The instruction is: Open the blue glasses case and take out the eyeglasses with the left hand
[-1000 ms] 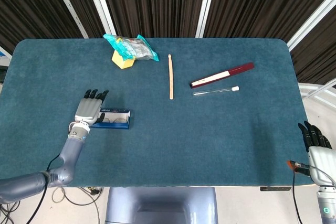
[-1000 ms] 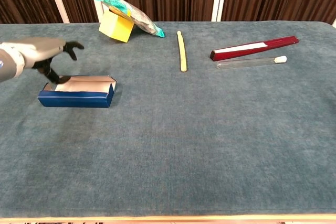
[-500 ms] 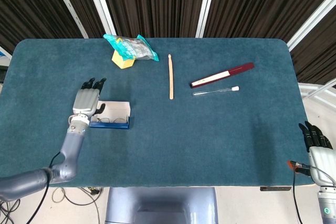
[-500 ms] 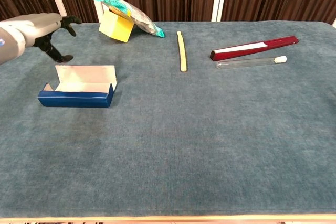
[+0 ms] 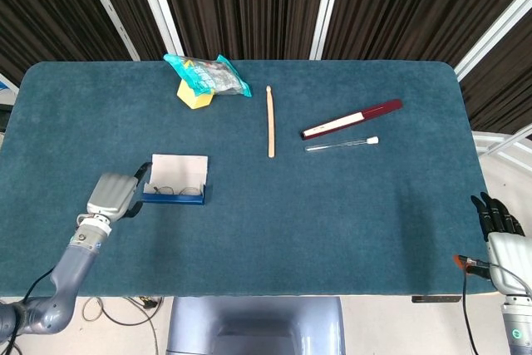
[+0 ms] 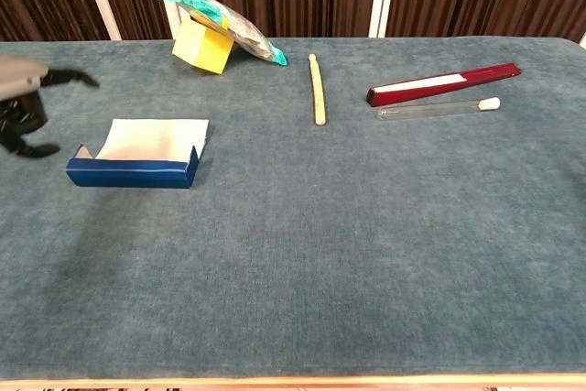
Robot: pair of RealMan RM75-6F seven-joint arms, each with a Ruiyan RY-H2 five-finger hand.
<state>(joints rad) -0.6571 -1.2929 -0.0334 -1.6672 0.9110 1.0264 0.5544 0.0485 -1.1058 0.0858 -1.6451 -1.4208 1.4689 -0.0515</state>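
Blue case (image 5: 174, 194) lies open at table's nine o'clock, pale lid (image 5: 178, 164) flipped back toward twelve, glasses (image 5: 176, 191) visible inside. My left hand (image 5: 111, 194) hovers just off case's nine o'clock end, fingers apart, holding nothing. Right hand (image 5: 497, 220) idle at table's four o'clock corner, fingers apart, empty. Next: come in from the side, put fingers to case's nine o'clock end, lift glasses straight without dragging case.
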